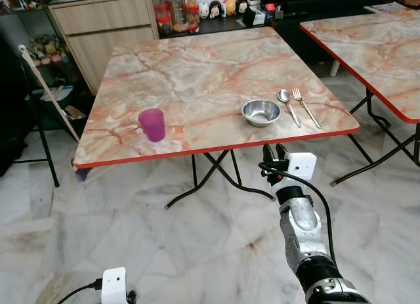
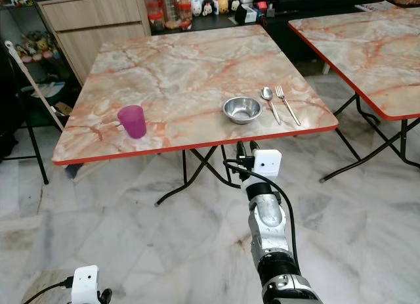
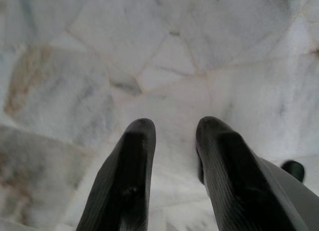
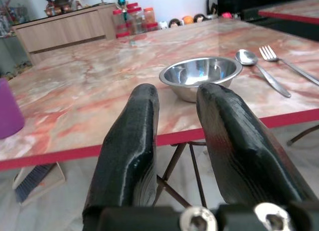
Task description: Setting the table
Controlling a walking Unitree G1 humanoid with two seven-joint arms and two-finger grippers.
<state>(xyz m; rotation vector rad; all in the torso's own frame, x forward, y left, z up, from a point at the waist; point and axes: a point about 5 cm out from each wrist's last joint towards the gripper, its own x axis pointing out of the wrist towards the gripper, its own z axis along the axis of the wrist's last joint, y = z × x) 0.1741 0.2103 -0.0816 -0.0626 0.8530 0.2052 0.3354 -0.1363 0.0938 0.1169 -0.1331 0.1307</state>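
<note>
A marble-patterned table (image 1: 197, 67) with a red edge carries a purple cup (image 1: 152, 124) near its front left. A steel bowl (image 1: 261, 111) sits near the front right, with a spoon (image 1: 287, 104) and a fork (image 1: 305, 106) lying side by side just right of it. My right gripper (image 1: 273, 150) is raised in front of the table's near edge, slightly above it and pointing toward the bowl (image 4: 199, 74). Its fingers (image 4: 134, 121) stand apart with nothing between them. My left gripper (image 3: 174, 128) hangs low over the marble floor, open and holding nothing.
A second, similar table (image 1: 380, 41) stands to the right across a narrow gap. Behind the table are a wooden cabinet (image 1: 105, 28), several jars (image 1: 176, 8) and small figures. A broom (image 1: 46, 87) leans at the left. Crossed folding legs (image 1: 210, 173) sit under the table.
</note>
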